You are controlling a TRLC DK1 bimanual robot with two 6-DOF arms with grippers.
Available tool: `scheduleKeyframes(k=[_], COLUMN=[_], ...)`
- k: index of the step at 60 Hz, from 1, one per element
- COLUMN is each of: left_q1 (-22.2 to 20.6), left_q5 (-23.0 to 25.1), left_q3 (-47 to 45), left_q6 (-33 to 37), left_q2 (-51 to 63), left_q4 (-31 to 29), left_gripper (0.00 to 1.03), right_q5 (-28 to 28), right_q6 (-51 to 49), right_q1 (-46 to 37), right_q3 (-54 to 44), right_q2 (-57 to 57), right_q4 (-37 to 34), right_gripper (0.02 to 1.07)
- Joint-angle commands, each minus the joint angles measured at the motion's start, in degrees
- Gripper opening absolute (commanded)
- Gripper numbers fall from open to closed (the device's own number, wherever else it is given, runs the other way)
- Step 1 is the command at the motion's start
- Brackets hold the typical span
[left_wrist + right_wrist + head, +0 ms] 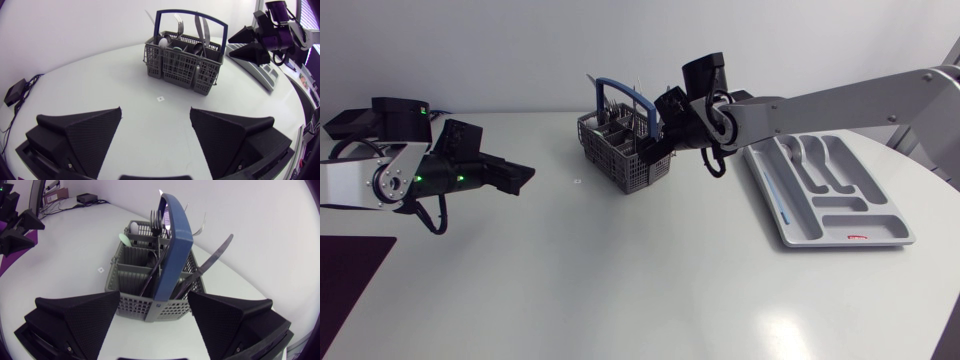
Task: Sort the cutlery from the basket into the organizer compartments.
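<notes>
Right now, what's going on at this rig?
Cutlery sorting, no piece picked yet. The right gripper hangs open at one end of the grey basket, in line with its blue handle, holding nothing. The cutlery, forks and a knife among it, stands in the basket. The left gripper is open and empty, off to the side, facing the basket. The organizer compartments look empty.

Table (620,280): white top, rounded edge. On it:
- grey mesh basket (638,172) with a blue handle, mid-back
- grey organizer tray (800,232), right of the basket and apart from it
- dark mat (350,285), front left corner
- tiny square mark (577,181), possibly a sticker, near the basket's left side
</notes>
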Motion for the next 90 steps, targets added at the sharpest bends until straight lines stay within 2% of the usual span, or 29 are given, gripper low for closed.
scheduleKeyframes(k=[1, 11, 18, 21, 27, 32, 47, 59, 67, 81, 84, 86, 90], left_q1=[-0.1, -0.9, -1.0, -1.0, -1.0, -1.1, -2.6, -3.8, -3.9, -6.2, -6.6, -7.0, -7.8], left_q5=[1.3, 1.4, 1.8, 1.8, 1.8, 1.8, 1.8, 1.8, 1.9, 2.3, 2.3, 2.3, 2.3], left_q3=[1.4, 1.5, 1.3, 1.0, -0.1, -0.5, -2.0, -2.1, -2.3, -1.4, -1.0, -0.5, 1.5], left_q6=[-0.4, -0.6, -0.5, -0.5, -0.3, -0.3, -0.5, 0.7, 2.3, 2.6, 2.6, 2.6, 2.6], left_q2=[3.7, 6.1, 6.3, 6.3, 5.9, 5.3, 1.7, -0.3, -0.3, 0.9, 1.3, 1.8, 3.8], left_q4=[2.2, 5.2, 5.8, 5.8, 5.8, 5.8, 4.4, 1.5, 0.2, -1.1, -1.2, -1.3, -2.5], left_gripper=[0.93, 0.93, 0.93, 0.93, 0.93, 0.93, 0.93, 0.93, 0.93, 0.93, 0.93, 0.93, 0.93], right_q5=[-0.4, -0.2, -0.2, -0.3, -1.0, -1.8, -3.8, -6.3, -8.1, -9.7, -9.7, -9.7, -9.8], right_q6=[0.6, 0.6, 0.4, 0.6, 0.2, 0.2, -0.1, -0.1, 0.1, 0.7, 0.8, 0.8, 0.7], right_q1=[0.2, -0.2, -0.3, -0.4, -0.4, -0.5, -1.1, -1.5, -1.4, -1.4, -1.4, -1.4, -1.5], right_q3=[2.9, 7.4, 9.4, 9.9, 7.6, 5.5, -4.2, -16.0, -28.6, -40.2, -41.1, -41.5, -41.9], right_q2=[2.8, 6.4, 8.7, 9.4, 8.0, 6.2, -1.5, -10.8, -22.6, -37.4, -39.4, -40.5, -42.4], right_q4=[1.2, 2.0, 2.7, 2.7, 3.1, 3.4, 4.5, 4.0, 2.7, -1.4, -2.0, -2.5, -3.8], right_gripper=[0.88, 0.75, 0.50, 0.33, 0.21, 0.16, 0.12, 0.12, 0.12, 0.13, 0.15, 0.22, 0.52])
